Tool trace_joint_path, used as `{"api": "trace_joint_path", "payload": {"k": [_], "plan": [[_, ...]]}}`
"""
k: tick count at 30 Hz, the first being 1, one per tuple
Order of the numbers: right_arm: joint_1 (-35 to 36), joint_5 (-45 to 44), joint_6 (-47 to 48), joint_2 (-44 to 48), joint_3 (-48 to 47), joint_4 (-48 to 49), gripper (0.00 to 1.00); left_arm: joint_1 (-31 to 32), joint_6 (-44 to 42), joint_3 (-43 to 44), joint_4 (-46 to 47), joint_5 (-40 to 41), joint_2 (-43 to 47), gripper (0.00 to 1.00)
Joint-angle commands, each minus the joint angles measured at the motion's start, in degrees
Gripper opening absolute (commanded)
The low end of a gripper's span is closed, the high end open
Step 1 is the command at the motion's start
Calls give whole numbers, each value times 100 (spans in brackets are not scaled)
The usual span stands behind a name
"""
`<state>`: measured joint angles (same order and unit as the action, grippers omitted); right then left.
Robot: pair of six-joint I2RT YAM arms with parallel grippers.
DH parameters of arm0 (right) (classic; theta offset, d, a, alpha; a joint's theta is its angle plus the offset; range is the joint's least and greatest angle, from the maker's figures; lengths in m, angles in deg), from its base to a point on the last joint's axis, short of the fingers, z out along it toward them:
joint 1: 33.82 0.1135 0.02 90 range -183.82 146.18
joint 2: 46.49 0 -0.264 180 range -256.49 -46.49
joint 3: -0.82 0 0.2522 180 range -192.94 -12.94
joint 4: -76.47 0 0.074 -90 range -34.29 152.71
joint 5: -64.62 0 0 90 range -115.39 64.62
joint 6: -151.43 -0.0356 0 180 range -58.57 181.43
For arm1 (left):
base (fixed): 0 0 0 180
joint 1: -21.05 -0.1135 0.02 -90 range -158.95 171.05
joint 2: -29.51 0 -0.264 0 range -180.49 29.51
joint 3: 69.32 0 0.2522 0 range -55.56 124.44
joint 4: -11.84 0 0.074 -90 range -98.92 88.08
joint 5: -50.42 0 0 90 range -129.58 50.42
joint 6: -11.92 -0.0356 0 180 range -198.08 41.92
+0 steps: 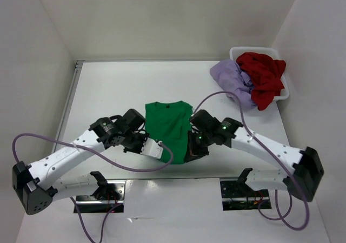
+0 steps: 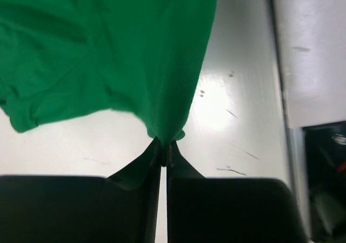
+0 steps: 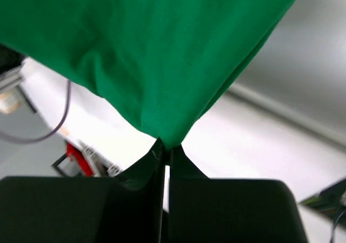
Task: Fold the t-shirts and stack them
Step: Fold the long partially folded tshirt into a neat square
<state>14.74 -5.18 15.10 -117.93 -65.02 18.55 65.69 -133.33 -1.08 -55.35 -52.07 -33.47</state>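
The green t-shirt [image 1: 168, 123] lies in the middle of the table, its near end lifted between the two arms. My left gripper [image 1: 157, 150] is shut on the shirt's near left corner, and the green cloth [image 2: 108, 53] fans out from its tips [image 2: 164, 145]. My right gripper [image 1: 190, 155] is shut on the near right corner, with green cloth [image 3: 151, 53] rising from its tips [image 3: 167, 148]. The dark red t-shirt [image 1: 263, 76] spills over the white basket [image 1: 282, 93] at the back right. The lavender t-shirt [image 1: 233, 80] hangs over the basket's left side onto the table.
White walls close in the table on the left, back and right. A purple cable [image 1: 216, 97] loops over the table between the green shirt and the basket. Both arm bases [image 1: 102, 191] stand at the near edge.
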Motion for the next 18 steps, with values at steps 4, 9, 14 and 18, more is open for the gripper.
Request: {"api": "trace_joint_path", "payload": {"k": [4, 9, 14, 18], "plan": [[216, -69, -1019, 1254, -303, -1086, 0, -77, 927, 1213, -968, -657, 40, 0], [-328, -70, -572, 1019, -539, -1086, 0, -684, 1577, 1495, -713, -887, -380, 0], [-1600, 96, 394, 501, -752, -884, 0, -1439, 2078, 1811, -257, -1115, -996, 0], [-2104, 168, 1071, -62, -935, -621, 0, -1695, 2395, 1987, 306, -1115, -1488, 0]]}}
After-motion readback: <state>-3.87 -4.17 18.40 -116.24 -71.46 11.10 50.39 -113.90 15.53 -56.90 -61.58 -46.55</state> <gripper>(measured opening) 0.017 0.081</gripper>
